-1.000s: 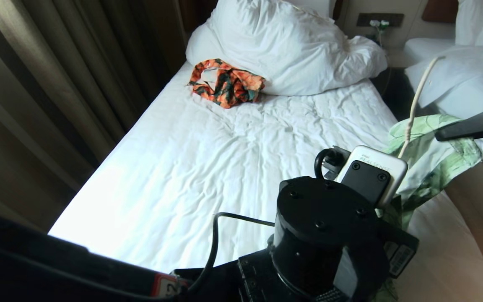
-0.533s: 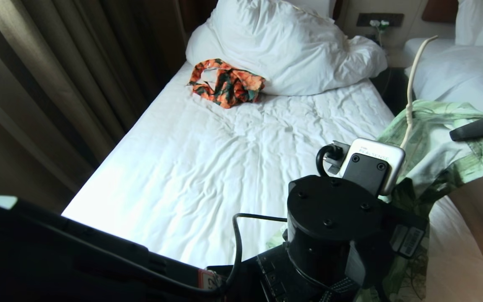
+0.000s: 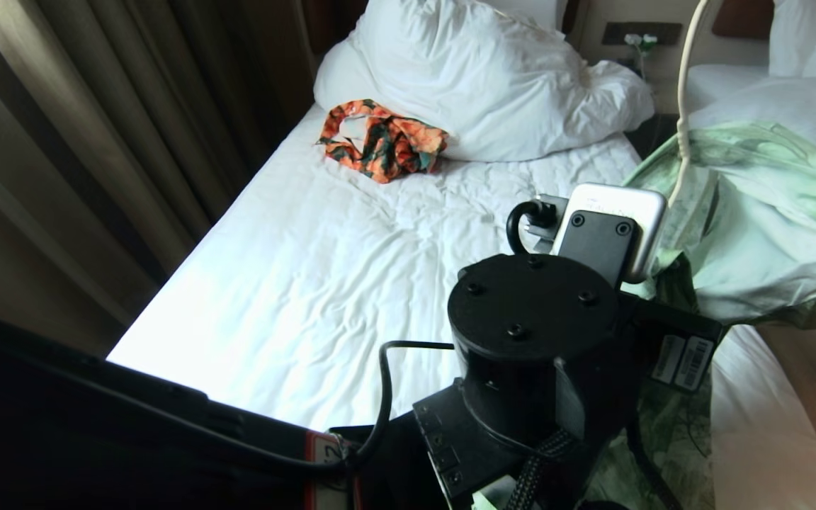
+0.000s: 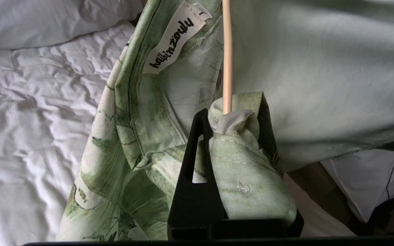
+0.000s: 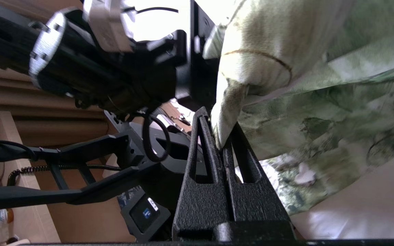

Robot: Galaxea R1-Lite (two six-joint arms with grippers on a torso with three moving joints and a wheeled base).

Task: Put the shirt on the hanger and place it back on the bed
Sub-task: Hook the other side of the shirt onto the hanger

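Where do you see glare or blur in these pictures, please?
Head view: sunlight washes out the bed near the curtains. Right wrist view: the shirt is smeared by blur. Left wrist view: the shirt label reads sharp, evenly lit.

Shirt [image 3: 755, 234] hangs off the bed's [image 3: 351, 283] right edge, hanger [image 3: 683, 106] rising from it, pillow [image 3: 479, 78] beyond.

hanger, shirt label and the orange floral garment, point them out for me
hanger [image 4: 227, 51]: left wrist view, on the cream rod.
shirt label [image 4: 173, 39]: left wrist view, on the white tag inside the collar.
orange floral garment [image 3: 387, 142]: head view, on its crumpled middle.
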